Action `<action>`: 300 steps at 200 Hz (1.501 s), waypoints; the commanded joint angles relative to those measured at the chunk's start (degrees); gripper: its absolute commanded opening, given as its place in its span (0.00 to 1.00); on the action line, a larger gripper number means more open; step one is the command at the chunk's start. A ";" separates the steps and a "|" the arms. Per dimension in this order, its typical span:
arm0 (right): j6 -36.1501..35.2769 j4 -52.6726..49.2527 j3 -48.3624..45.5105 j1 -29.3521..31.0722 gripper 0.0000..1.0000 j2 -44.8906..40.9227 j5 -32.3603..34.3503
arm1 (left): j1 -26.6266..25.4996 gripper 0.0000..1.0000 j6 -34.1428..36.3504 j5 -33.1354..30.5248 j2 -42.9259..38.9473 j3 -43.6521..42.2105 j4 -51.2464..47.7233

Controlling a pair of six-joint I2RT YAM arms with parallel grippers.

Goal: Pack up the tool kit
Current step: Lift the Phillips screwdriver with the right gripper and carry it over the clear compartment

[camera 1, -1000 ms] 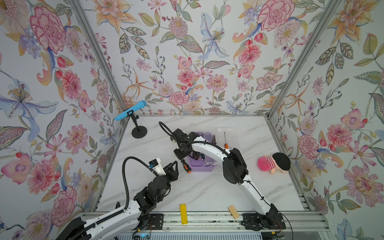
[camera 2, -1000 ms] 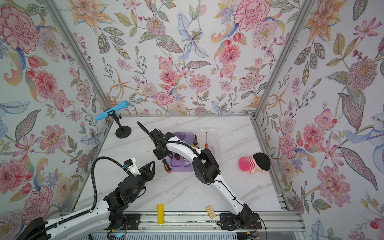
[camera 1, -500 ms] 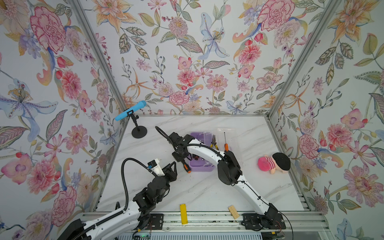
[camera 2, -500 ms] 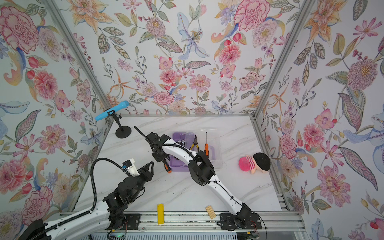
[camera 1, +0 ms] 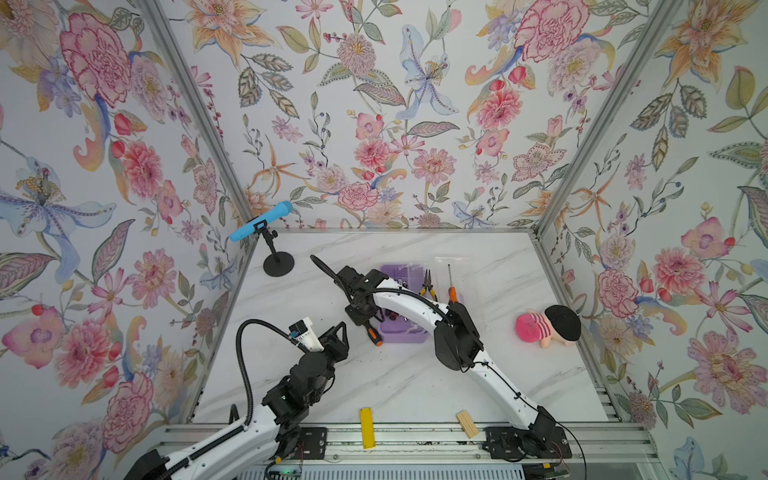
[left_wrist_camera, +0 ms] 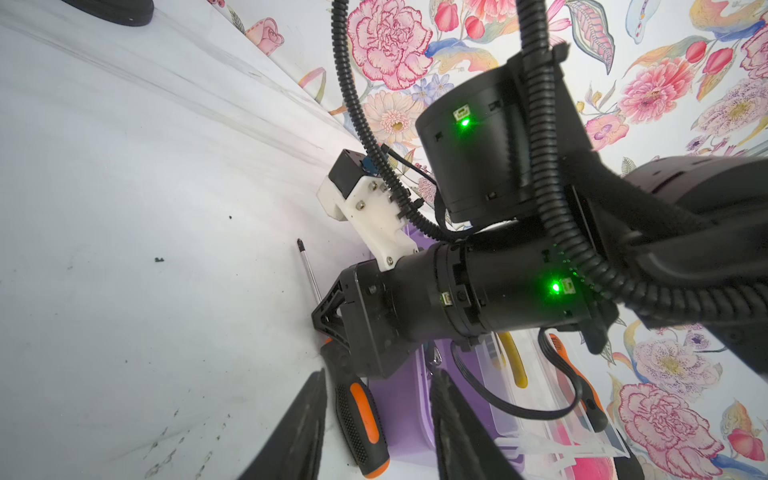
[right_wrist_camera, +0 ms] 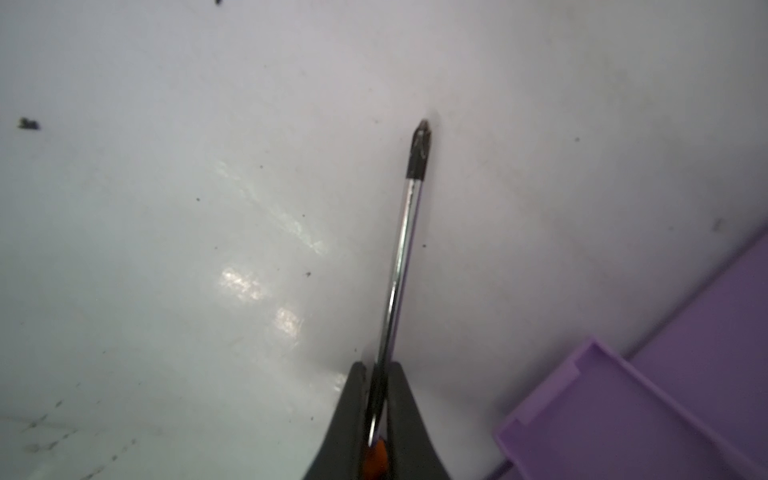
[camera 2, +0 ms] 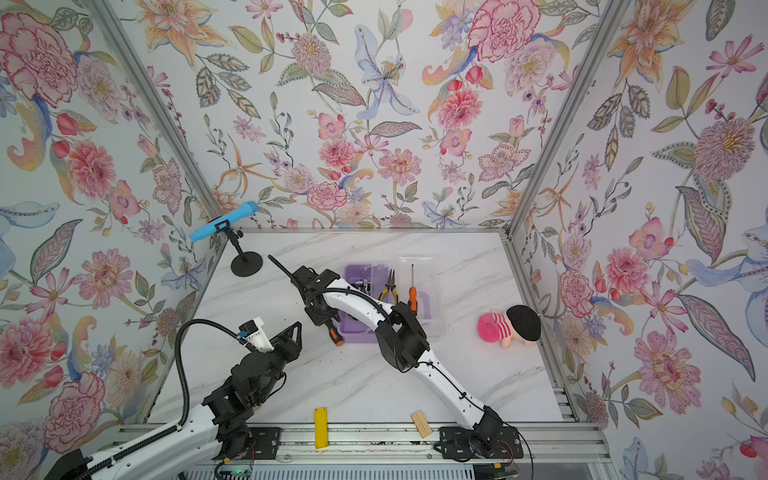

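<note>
The tool kit's lilac case (camera 1: 405, 334) (camera 2: 357, 332) lies open mid-table, its clear lid (camera 1: 465, 274) folded out to the right. Yellow-handled pliers (camera 1: 428, 286) and one orange-black screwdriver (camera 1: 451, 293) rest on it. Another orange-black screwdriver (camera 1: 374, 334) (left_wrist_camera: 361, 419) lies on the table along the case's left side. My right gripper (camera 1: 360, 318) (right_wrist_camera: 378, 374) is shut on its metal shaft (right_wrist_camera: 399, 257), just ahead of the handle. My left gripper (camera 1: 338, 332) (left_wrist_camera: 378, 374) hovers open, a little nearer the front, well above the table and to the left of the screwdriver.
A blue microphone (camera 1: 262, 224) on a black stand is at the back left. A pink plush toy (camera 1: 544, 324) lies at the right. A flat yellow bar (camera 1: 366, 428) and a small wooden block (camera 1: 467, 424) sit at the front edge.
My right gripper has come down to the screwdriver beside the case and has shut on its shaft. The left arm has hardly moved.
</note>
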 commanded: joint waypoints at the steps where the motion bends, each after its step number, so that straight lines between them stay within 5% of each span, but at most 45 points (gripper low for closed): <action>1: -0.22 -3.05 1.12 -0.21 0.04 2.01 -0.42 | 0.79 0.44 0.88 1.53 0.91 -0.61 0.57; 66: 2.23 -1.59 2.53 -1.55 0.00 -1.25 -1.10 | 1.40 0.44 4.14 2.63 4.20 3.01 0.61; 171: 7.68 2.95 2.04 -7.79 0.00 -10.09 -24.06 | 2.66 0.43 6.82 4.30 7.60 7.27 0.49; 234: 7.69 5.82 -7.94 -12.09 0.00 -26.51 -17.99 | 2.70 0.43 11.80 8.14 17.42 15.49 1.45; 300: 9.09 12.29 -36.78 -22.16 0.00 -48.89 -9.31 | 3.82 0.43 17.46 13.99 30.77 28.18 1.08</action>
